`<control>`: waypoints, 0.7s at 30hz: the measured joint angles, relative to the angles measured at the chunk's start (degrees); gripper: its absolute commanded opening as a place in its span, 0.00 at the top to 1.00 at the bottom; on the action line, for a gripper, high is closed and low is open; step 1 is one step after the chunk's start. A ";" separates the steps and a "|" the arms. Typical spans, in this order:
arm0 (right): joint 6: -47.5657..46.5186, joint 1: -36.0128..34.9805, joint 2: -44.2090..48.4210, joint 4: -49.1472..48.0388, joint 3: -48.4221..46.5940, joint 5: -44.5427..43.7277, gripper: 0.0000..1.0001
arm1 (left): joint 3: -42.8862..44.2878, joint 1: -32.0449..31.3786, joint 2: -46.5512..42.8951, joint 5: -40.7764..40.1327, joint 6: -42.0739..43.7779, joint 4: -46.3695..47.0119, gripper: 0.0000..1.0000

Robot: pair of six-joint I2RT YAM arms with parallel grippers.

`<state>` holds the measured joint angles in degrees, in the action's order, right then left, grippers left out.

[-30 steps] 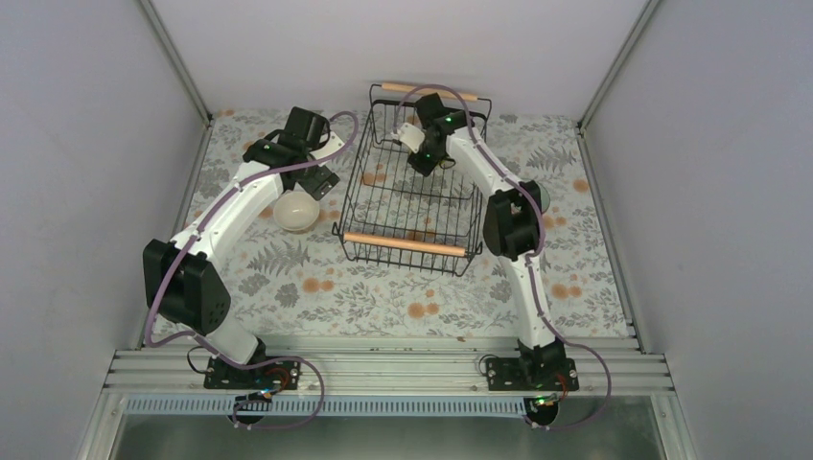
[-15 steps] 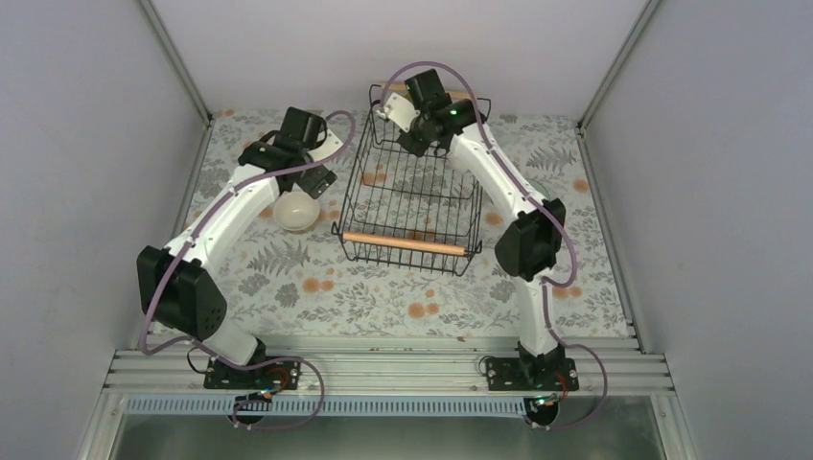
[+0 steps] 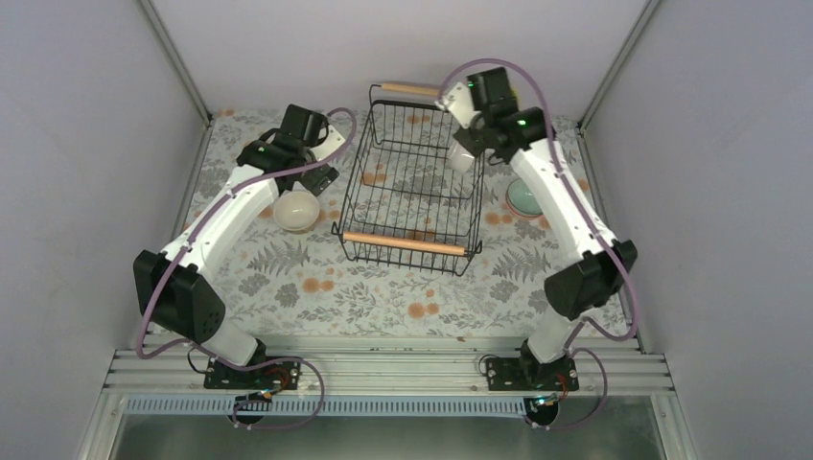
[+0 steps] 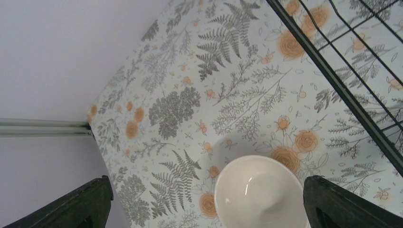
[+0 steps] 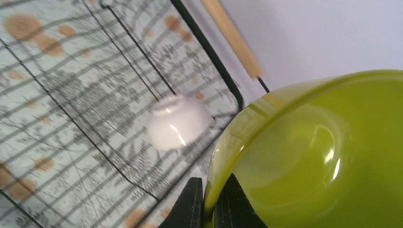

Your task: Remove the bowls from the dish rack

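Clamping green bowl (image 5: 309,156) rim: right gripper (image 5: 209,202) | left gripper (image 4: 209,199) wide, white bowl (image 4: 259,190) beside dish rack (image 4: 332,77)

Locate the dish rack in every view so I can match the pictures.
Top external: the dish rack sits mid-table.
Left wrist: only its black wire edge, crossing the upper right corner.
Right wrist: its wires and rim cover the left half.
Shared landmark: the floral tablecloth, visible in all three.

You've got plain pale grey walls (image 3: 86,144) closing in three sides, a fern-and-orange-flower tablecloth (image 3: 383,297) below, aluminium rail (image 3: 383,369) along your near edge.
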<state>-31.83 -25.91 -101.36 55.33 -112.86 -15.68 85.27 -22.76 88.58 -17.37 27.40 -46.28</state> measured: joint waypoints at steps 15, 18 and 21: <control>1.44 11.67 10.71 0.90 24.94 0.31 0.96 | 4.24 -2.54 -0.02 -0.13 0.55 -0.57 0.00; 1.49 14.25 11.13 1.25 28.28 -0.04 0.96 | 4.31 -2.64 -0.02 -0.13 0.66 -0.83 0.00; 1.42 16.37 11.54 1.31 29.55 -0.11 0.96 | 4.31 -2.67 -0.02 -0.13 0.63 -0.98 0.00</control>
<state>-30.41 -9.54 -89.82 56.64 -83.31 -15.79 89.58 -25.43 88.55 -17.50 28.03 -47.27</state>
